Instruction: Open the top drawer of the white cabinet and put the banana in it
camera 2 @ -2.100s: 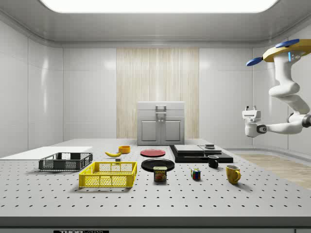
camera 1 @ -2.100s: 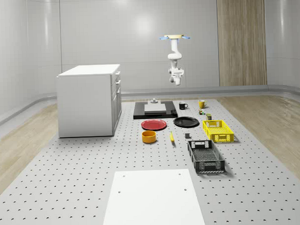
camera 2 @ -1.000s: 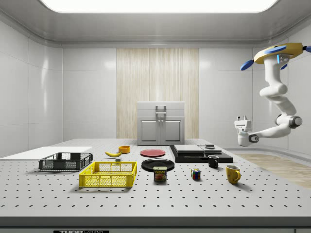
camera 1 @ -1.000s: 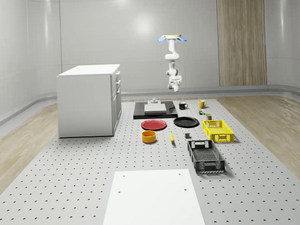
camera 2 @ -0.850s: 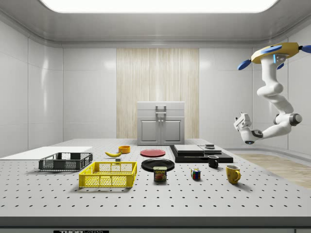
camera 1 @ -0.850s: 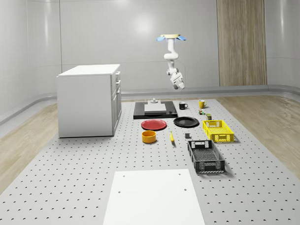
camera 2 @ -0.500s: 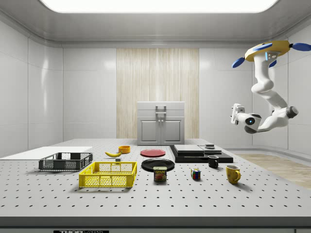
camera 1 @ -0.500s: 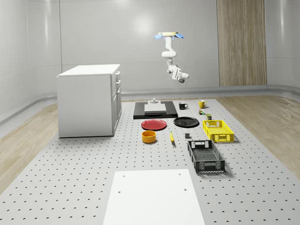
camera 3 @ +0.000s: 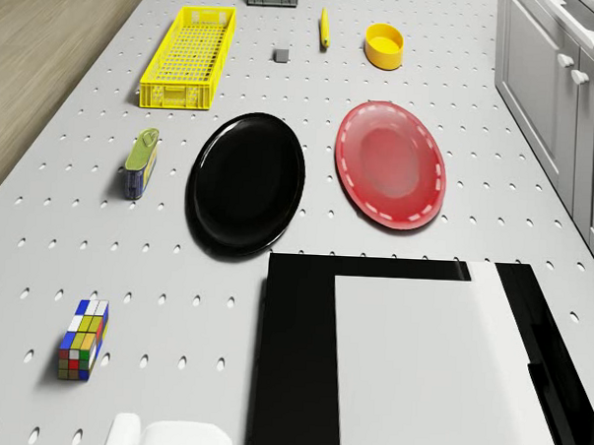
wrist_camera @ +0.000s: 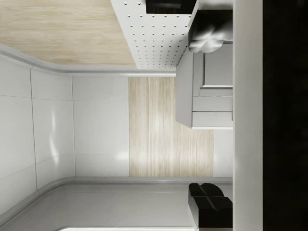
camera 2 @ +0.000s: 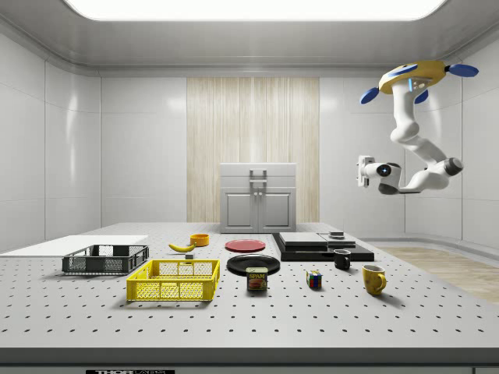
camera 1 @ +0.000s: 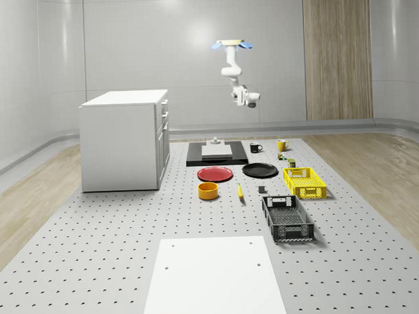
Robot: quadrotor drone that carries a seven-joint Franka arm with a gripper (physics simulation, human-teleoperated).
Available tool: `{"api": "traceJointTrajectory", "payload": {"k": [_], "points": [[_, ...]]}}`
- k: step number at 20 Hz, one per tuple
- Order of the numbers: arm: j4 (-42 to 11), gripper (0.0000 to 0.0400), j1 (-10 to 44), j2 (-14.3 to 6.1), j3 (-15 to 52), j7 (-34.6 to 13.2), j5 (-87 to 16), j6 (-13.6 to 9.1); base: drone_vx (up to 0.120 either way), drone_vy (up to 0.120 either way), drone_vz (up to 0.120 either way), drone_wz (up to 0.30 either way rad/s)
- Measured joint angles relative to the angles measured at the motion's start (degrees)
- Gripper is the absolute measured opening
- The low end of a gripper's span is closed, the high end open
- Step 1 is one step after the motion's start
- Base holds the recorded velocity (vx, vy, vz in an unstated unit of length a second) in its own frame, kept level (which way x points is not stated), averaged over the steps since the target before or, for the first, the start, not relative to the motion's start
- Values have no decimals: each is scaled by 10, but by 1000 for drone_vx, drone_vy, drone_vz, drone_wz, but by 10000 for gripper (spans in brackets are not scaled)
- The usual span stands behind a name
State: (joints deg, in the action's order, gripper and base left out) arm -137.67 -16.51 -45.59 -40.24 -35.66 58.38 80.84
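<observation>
the gripper [camera 2: 362, 171] is seen in the side view held high in the air, well above the tabletop [camera 2: 249, 312], pointing roughly level toward the side view's left, at the end of an arm bent back under the drone [camera 2: 413, 78]; nothing is held in it, and how far it is open cannot be told; in the whole-scene view the gripper [camera 1: 252, 102] is found above the far end of the tabletop [camera 1: 96, 257], well apart from everything on it; the drone [camera 1: 229, 43] is seen hovering above the black slab [camera 1: 196, 159] at the far end, resting on nothing; the white cabinet [camera 1: 124, 139] is placed on the tabletop at the whole-scene view's left, and its drawers are seen shut, with the handles [camera 2: 258, 176] showing on the front in the side view; the banana [camera 1: 239, 191] is laid on the tabletop, near the orange bowl [camera 1: 208, 191] and well apart from the cabinet; in the side view the banana [camera 2: 182, 247] is seen just beside that bowl [camera 2: 199, 239]; a red plate [camera 3: 390, 164] and a black plate [camera 3: 247, 181] are set side by side between the slab and the banana; a yellow crate [camera 1: 305, 182] and a dark crate [camera 1: 287, 218] are placed at the whole-scene view's right; a colour cube [camera 3: 84, 339], a tin [camera 3: 140, 162], a black mug [camera 2: 341, 259] and a yellow mug [camera 2: 373, 279] are also on the tabletop
</observation>
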Motion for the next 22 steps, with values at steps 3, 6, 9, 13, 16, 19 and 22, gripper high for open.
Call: {"api": "traceJointTrajectory", "payload": {"k": [3, 6, 9, 13, 16, 19, 22], "points": [[-5, 400, -14, -9, -10, -3, 1, 9, 120, -120, 120, 0], [-8, 400, -26, -17, -18, -6, -1, 18, 120, -120, 120, 0], [-10, 400, -38, -25, -25, -10, -5, 27, 120, -120, 27, 0], [-12, 400, -53, -36, -33, -16, -11, 39, 120, 0, 0, 0], [-14, 400, -64, -44, -38, -20, -16, 47, 120, 0, 0, 0], [-15, 400, -74, -52, -43, -25, -22, 56, 120, -107, 0, 0], [-16, 400, -84, -60, -48, -29, -27, 64, 120, -120, 0, 0]]}}
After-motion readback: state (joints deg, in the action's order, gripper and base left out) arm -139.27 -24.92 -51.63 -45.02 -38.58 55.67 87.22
